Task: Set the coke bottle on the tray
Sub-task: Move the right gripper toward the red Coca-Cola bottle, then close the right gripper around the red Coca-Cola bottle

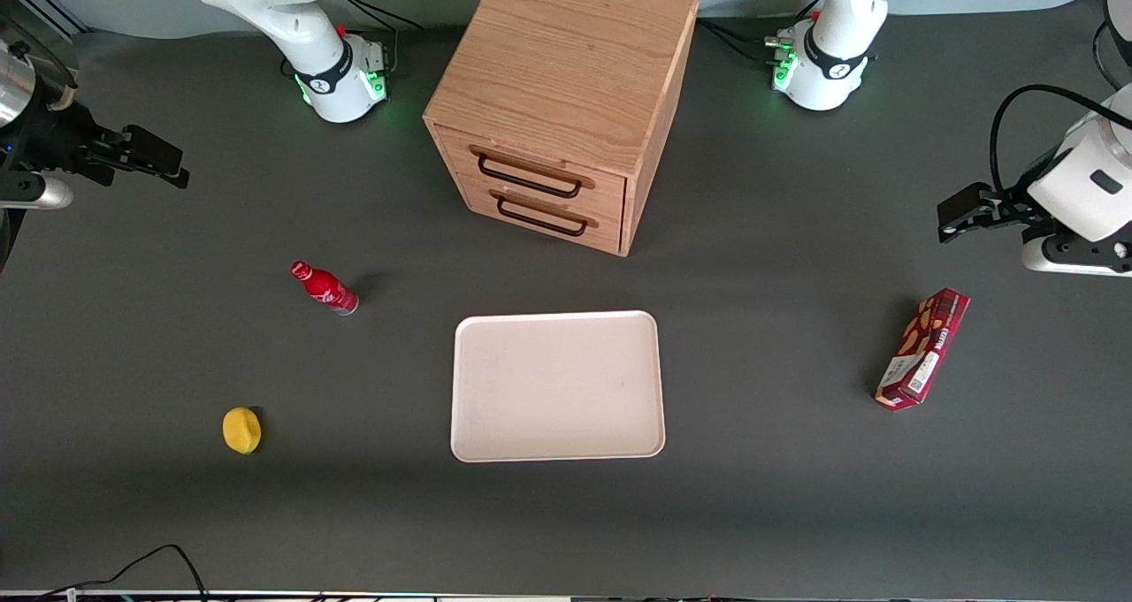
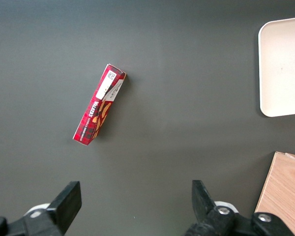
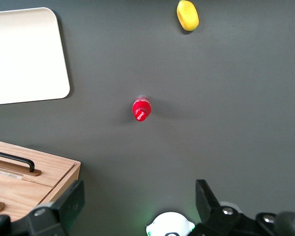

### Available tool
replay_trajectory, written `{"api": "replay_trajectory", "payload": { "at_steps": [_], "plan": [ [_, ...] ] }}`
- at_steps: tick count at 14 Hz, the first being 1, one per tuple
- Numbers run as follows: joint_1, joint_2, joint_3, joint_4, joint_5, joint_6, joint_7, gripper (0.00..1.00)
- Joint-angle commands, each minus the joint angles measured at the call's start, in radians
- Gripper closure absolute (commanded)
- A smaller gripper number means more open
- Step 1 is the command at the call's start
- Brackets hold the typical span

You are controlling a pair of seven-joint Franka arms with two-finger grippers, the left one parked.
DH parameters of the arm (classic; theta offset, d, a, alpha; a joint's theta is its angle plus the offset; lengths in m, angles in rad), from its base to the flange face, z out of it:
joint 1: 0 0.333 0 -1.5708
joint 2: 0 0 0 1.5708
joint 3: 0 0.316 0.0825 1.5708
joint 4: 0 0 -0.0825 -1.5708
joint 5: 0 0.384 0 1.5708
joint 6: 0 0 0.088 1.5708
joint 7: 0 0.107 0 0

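The coke bottle (image 1: 325,288), small and red with a red cap, stands upright on the dark table beside the tray, toward the working arm's end. In the right wrist view it (image 3: 141,109) shows cap-on from above. The pale cream-pink tray (image 1: 557,385) lies empty in front of the cabinet, nearer the front camera; it also shows in the right wrist view (image 3: 24,54). My right gripper (image 1: 168,164) hangs high at the working arm's end of the table, farther from the front camera than the bottle. It (image 3: 140,196) is open and empty, well apart from the bottle.
A wooden two-drawer cabinet (image 1: 566,98) stands mid-table, farther from the front camera than the tray. A yellow lemon-like thing (image 1: 241,430) lies nearer the front camera than the bottle. A red-brown snack box (image 1: 922,347) lies toward the parked arm's end.
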Motion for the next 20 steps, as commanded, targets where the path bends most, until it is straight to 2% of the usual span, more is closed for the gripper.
{"api": "replay_trajectory", "payload": {
  "at_steps": [1, 4, 7, 10, 12, 15, 18, 19, 20],
  "plan": [
    [0.011, 0.044, -0.007, 0.057, 0.011, -0.038, 0.024, 0.00],
    [0.009, 0.054, -0.009, 0.057, 0.014, -0.048, 0.024, 0.00],
    [0.008, 0.053, -0.007, -0.097, 0.019, 0.010, 0.015, 0.00],
    [0.011, -0.037, -0.002, -0.471, 0.020, 0.339, 0.023, 0.00],
    [0.011, -0.044, -0.002, -0.617, 0.020, 0.519, 0.024, 0.00],
    [0.011, 0.000, -0.002, -0.729, 0.020, 0.729, 0.024, 0.00],
    [0.012, 0.056, -0.001, -0.771, 0.020, 0.863, 0.030, 0.00],
    [0.014, 0.065, -0.001, -0.783, 0.020, 0.897, 0.035, 0.03],
    [0.014, 0.074, 0.001, -0.796, 0.020, 0.920, 0.035, 0.11]
  ]
}}
